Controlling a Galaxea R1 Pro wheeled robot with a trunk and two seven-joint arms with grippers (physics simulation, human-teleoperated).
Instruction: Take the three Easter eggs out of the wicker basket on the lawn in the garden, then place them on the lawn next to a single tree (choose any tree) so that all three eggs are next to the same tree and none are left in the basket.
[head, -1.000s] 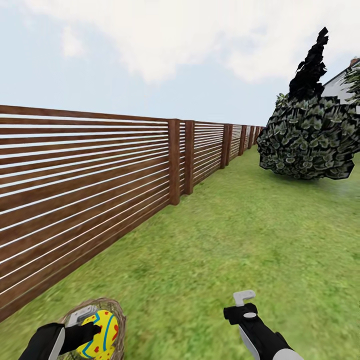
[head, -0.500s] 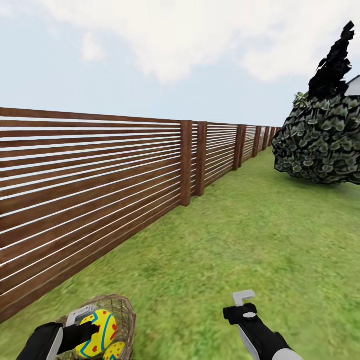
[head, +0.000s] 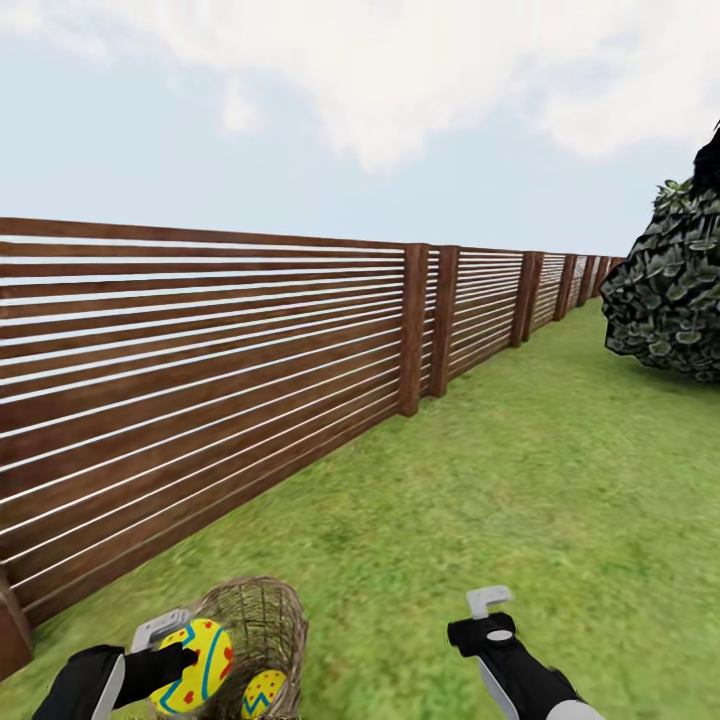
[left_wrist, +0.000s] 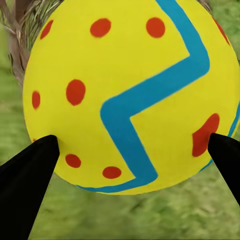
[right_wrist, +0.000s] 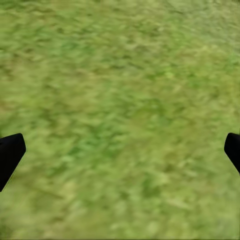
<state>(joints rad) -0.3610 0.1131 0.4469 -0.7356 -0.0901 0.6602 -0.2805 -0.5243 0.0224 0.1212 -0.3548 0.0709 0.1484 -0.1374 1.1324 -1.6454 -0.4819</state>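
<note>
Swinging leftward, the head camera now shows the bush (head: 668, 300) slid to the far right edge, more fence (head: 220, 380) across the view and more of the wicker basket (head: 262, 620); that shift belongs to the camera, not to the things. One Easter egg (left_wrist: 127, 95) sits pinched between the left gripper's (head: 180, 660) black fingertips (left_wrist: 30, 170), held at the near left with its long axis roughly upright, just beside the basket's rim. A second egg (head: 263, 692) lies in the basket, to the right of the held one and lower. Whether a third is inside cannot be told. Well to the right, the right gripper (head: 488, 598) hangs spread over bare lawn (right_wrist: 120, 110), holding nothing. My guess is that the left arm, nearest the basket, must carry its egg away toward a tree.
</note>
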